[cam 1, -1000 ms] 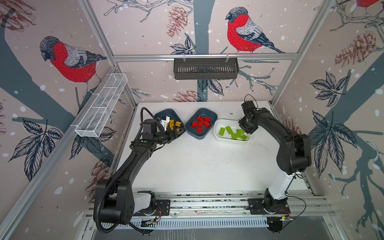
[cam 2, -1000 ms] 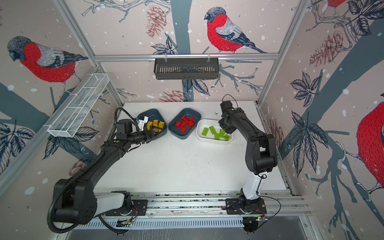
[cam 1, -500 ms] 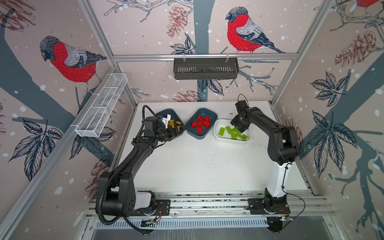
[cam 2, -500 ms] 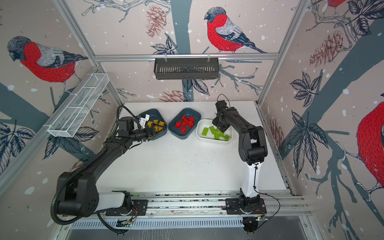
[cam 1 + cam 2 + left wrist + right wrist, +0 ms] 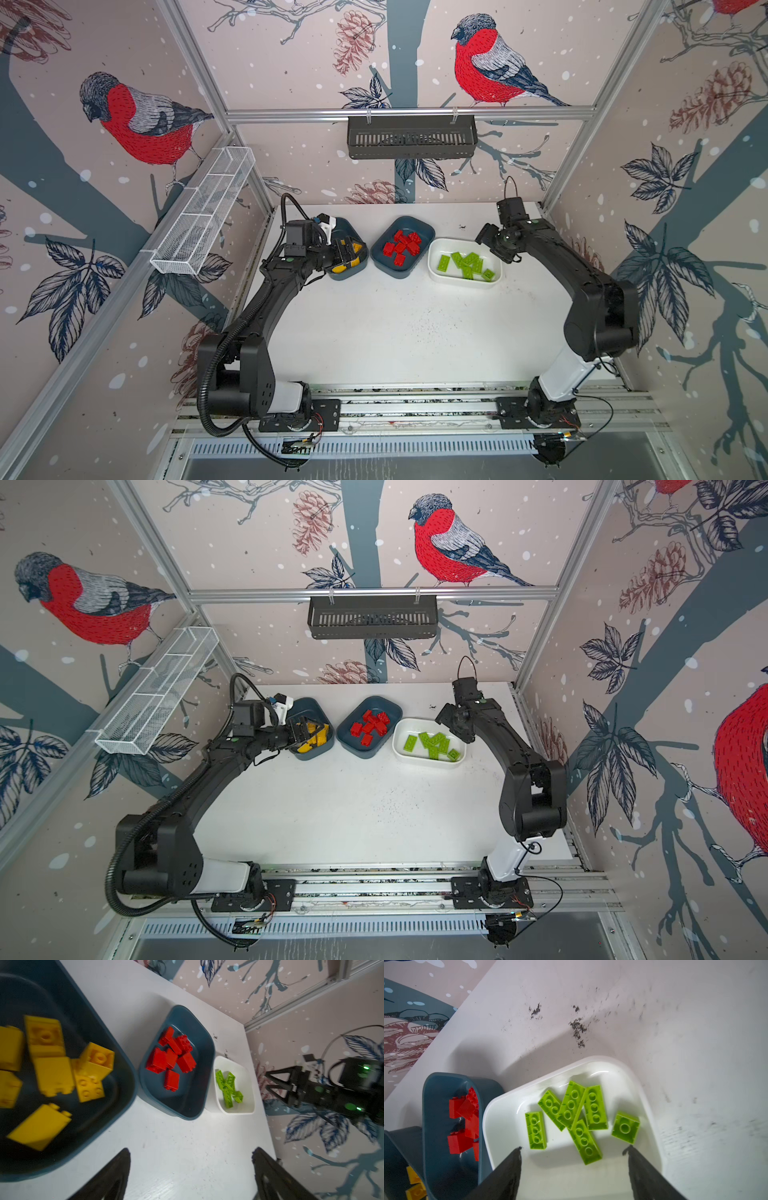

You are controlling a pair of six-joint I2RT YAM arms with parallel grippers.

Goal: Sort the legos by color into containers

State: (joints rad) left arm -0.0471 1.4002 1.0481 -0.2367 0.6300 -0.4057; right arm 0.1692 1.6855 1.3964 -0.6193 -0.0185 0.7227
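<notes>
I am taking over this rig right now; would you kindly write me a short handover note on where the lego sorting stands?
Left gripper: open, empty, at the left dark teal plastic tub.
Right gripper: open, empty, above the white plastic tub.
Yellow studded bricks lie in the left teal tub, red studded bricks in the middle dark teal tub, and lime green studded bricks in the white tub.
Done: each colour sits in its own tub; no brick shows loose on the white tabletop.
Left: nothing visible to sort; probably just draw both arms back.
</notes>
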